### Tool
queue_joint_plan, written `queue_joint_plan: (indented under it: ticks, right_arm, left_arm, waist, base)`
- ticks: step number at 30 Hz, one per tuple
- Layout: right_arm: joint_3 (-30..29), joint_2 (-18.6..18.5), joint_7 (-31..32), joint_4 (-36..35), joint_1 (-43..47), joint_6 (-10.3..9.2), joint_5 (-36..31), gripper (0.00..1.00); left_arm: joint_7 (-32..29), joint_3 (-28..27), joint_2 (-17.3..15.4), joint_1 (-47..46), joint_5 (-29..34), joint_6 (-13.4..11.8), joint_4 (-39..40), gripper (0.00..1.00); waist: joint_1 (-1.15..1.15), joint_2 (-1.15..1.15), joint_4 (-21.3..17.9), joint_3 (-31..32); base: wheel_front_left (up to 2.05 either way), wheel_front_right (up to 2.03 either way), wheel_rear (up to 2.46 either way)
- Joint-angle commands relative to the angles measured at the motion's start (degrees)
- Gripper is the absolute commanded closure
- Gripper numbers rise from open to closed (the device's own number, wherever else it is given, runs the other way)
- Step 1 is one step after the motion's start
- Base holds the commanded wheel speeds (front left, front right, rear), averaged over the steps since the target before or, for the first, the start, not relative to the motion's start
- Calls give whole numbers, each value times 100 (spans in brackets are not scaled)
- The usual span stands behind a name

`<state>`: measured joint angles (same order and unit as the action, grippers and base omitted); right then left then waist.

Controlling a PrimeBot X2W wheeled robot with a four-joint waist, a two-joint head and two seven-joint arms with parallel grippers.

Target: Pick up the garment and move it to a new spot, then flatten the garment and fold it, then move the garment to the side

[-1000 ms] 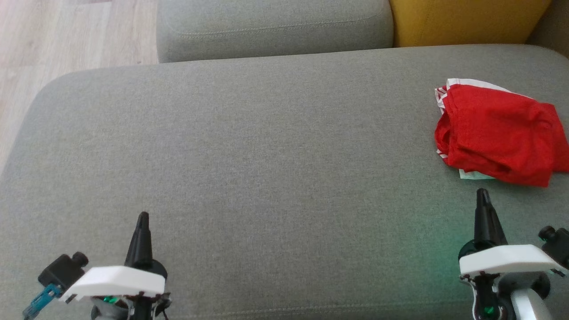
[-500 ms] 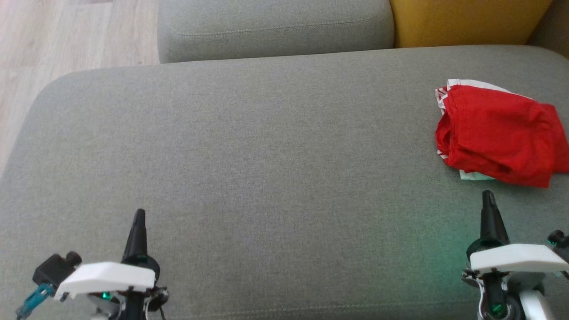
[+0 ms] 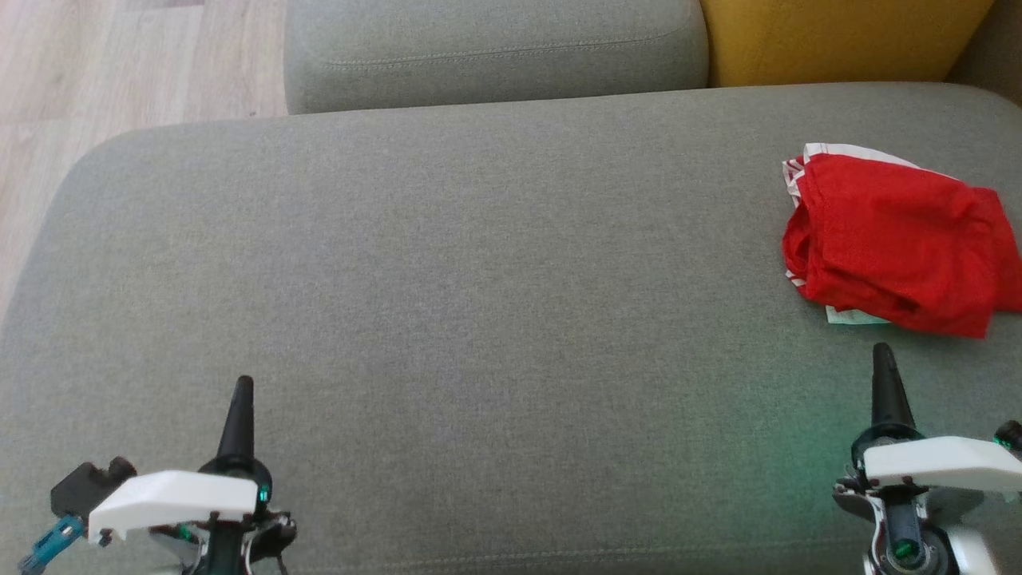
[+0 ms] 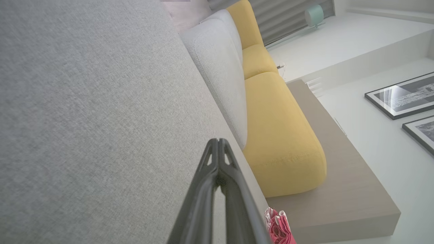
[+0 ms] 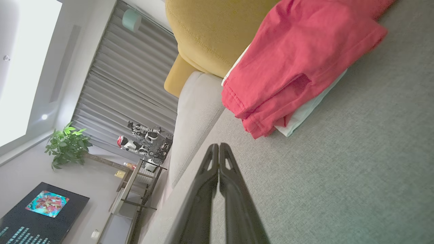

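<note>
The garment (image 3: 898, 239) is a folded red cloth with white striped trim, lying at the far right of the grey sofa seat (image 3: 479, 279). In the right wrist view the garment (image 5: 291, 67) sits just ahead of my fingers, apart from them. My right gripper (image 3: 881, 350) is shut and empty, a short way in front of the garment's near edge. Far from it, at the lower left, my left gripper (image 3: 243, 382) is shut too, holding nothing. A sliver of the garment (image 4: 278, 228) shows in the left wrist view.
A grey back cushion (image 3: 495, 48) and a yellow cushion (image 3: 838, 36) line the seat's far edge. Wooden floor (image 3: 120, 64) lies beyond the seat's left end. The seat's rounded left corner (image 3: 88, 168) drops off to the floor.
Both grippers have barely moved in the head view, the left one drifting slightly left. The garment has not moved.
</note>
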<state>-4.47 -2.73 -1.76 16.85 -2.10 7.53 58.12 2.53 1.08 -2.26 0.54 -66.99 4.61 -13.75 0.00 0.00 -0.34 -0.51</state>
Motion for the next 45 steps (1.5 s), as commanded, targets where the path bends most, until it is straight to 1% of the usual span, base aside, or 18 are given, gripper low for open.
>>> queue_joint_plan:
  ticks: [1,45]
  right_arm:
    - [35,-16,47,-227,-334,-2,183,100]
    - [-186,-15,759,-278,-403,-4,3129,100]
  left_arm:
    - [-40,-172,-97,-367,-140,64,143,100]
    - [-776,-645,-114,-642,-2369,269,-14,100]
  waist:
    - [0,0,1,1]
    - [0,0,32,30]
  base:
    - [0,0,0]
    - [0,0,0]
